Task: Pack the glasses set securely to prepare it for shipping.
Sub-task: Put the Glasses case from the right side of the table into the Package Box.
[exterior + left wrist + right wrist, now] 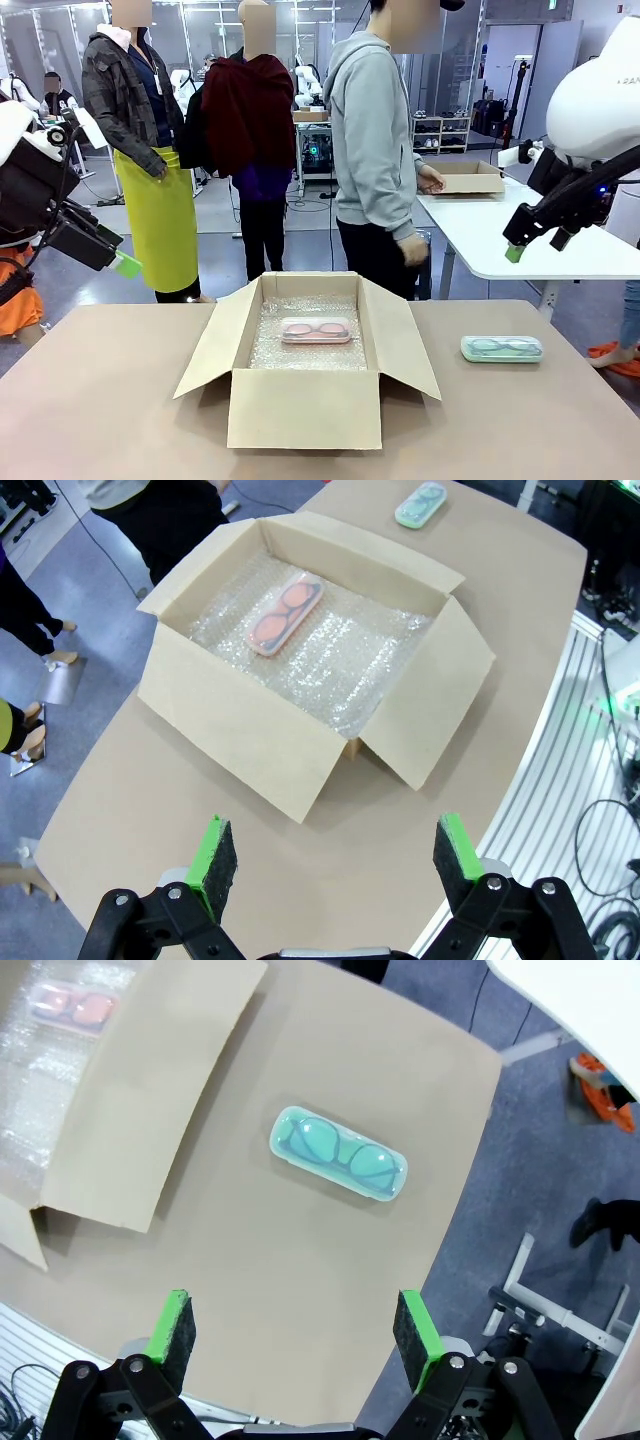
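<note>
tan table (90, 400) in busy lab, open cardboard box (305, 410) at centre, bubble wrap (290, 358) lining. pink case (316, 330) lies on wrap inside; mint case (501, 348) on bare table at box's 3 o'clock, apart from flap. likely step: fetch mint case. right gripper (295, 1310) hangs high above it, fingers spread wide, empty; needs descent, jaws across case's short side. left gripper (332, 835) raised at box's 9 o'clock, fingers wide apart, empty.

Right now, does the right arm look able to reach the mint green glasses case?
Probably yes: the mint green glasses case lies alone on the table outside the cardboard box, and the open right hand hangs above it, nothing between.
</note>
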Action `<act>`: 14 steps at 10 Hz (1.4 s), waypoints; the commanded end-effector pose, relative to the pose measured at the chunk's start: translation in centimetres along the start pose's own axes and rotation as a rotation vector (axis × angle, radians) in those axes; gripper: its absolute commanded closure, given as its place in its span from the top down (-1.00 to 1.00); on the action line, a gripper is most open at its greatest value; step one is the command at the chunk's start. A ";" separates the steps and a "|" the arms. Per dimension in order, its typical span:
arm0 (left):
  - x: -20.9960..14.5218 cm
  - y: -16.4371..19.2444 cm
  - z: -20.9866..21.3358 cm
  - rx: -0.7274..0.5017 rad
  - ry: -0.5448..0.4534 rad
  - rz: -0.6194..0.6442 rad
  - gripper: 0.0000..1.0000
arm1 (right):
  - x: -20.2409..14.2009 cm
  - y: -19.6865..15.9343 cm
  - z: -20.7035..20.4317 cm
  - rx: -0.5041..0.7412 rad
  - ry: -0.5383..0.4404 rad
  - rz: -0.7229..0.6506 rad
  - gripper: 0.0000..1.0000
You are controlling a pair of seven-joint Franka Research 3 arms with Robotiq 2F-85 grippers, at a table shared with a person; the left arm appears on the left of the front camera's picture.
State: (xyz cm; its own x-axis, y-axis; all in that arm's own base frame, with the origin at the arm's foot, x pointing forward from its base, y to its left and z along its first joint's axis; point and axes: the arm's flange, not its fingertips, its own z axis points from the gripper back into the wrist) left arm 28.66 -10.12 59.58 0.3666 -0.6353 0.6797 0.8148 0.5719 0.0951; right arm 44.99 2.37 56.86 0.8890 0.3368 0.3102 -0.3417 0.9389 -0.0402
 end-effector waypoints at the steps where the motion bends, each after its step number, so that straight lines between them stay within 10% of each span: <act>1: 0.0 0.0 0.2 -0.002 -0.008 -0.004 1.00 | 1.1 -1.0 -1.0 -0.009 0.025 -0.008 1.00; 14: 0.0 0.0 0.2 -0.002 -0.008 -0.004 1.00 | 5.3 -8.9 -15.5 0.050 0.229 -0.067 1.00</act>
State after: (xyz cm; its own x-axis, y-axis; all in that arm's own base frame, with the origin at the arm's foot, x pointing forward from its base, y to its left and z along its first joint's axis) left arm 28.66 -10.12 59.59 0.3666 -0.6353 0.6797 0.8148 0.5719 0.0951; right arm 57.15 -3.04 43.29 0.9384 0.3355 0.0831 -0.3371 0.9414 0.0064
